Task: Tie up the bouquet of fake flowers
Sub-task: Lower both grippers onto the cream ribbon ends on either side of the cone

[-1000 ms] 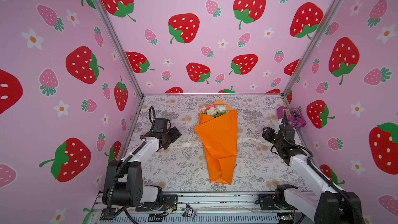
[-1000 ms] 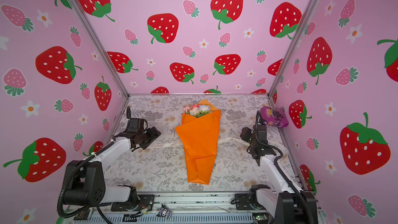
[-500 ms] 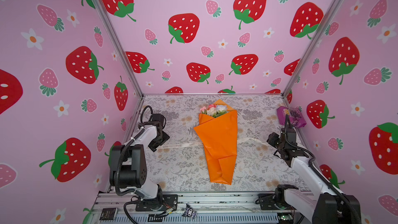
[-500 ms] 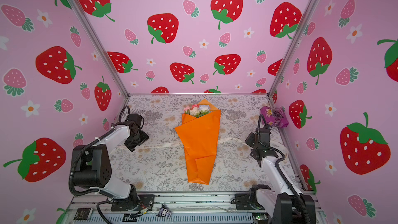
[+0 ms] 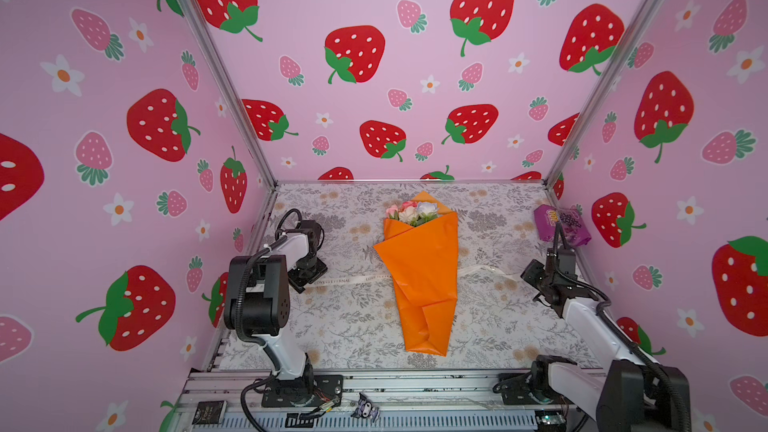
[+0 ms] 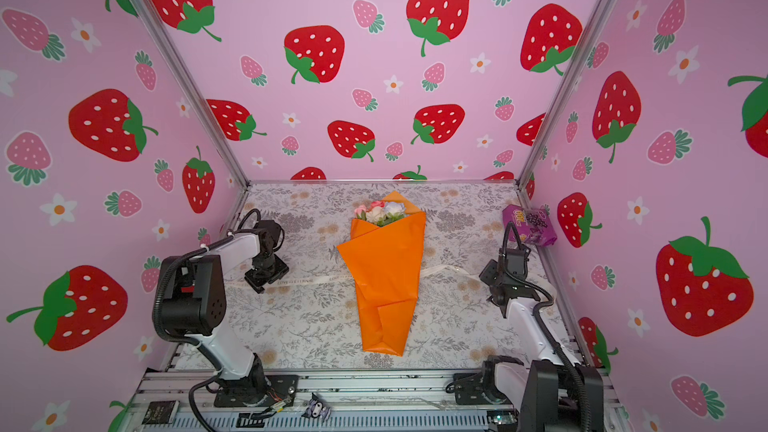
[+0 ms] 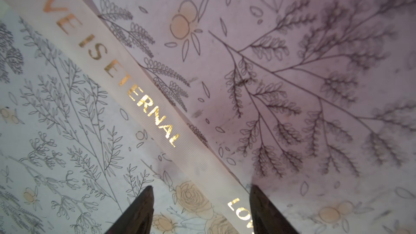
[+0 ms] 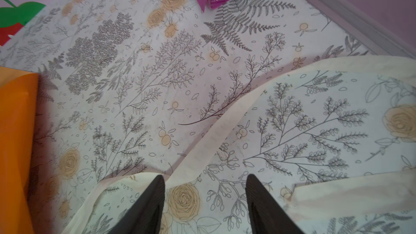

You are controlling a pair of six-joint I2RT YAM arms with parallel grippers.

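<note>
On the surface (image 5: 345, 326), the bouquet (image 5: 419, 276) lies centred across a cream ribbon (image 5: 332, 280). Top views hide the jaws; wrist views show them: left jaws apart astride the ribbon (image 7: 157, 113) left of the bouquet, right jaws apart, seemingly just above the ribbon right of it.

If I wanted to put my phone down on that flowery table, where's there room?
Bare patches: near edge, either side of the bouquet's orange tail; far-left corner behind the left arm; far edge between the flowers and the purple packet. Crowded: the middle strip, where the ribbon runs under the bouquet from left arm to right arm.
</note>
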